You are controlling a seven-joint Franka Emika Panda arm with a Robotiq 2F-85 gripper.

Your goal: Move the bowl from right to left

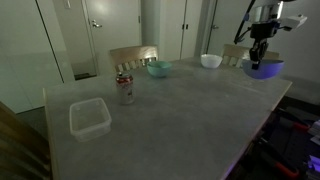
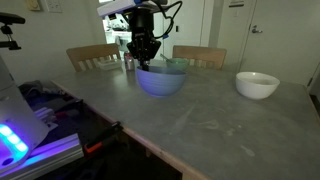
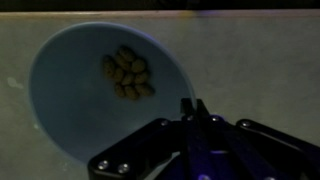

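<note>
The blue-purple glossy bowl (image 1: 265, 69) shows in both exterior views (image 2: 160, 82). In the wrist view the bowl (image 3: 90, 95) holds several small tan pieces. My gripper (image 1: 259, 57) holds the bowl's rim (image 2: 143, 63) from above. In the wrist view its fingers (image 3: 190, 106) are pressed together on the rim. I cannot tell whether the bowl rests on the table or is slightly lifted.
A white bowl (image 1: 211, 61) (image 2: 257, 85) and a teal bowl (image 1: 159, 69) (image 2: 177, 64) stand on the grey table (image 1: 180, 120). There is also a drink can (image 1: 125, 88) and a clear plastic container (image 1: 89, 118). Wooden chairs (image 2: 90, 55) stand behind the table.
</note>
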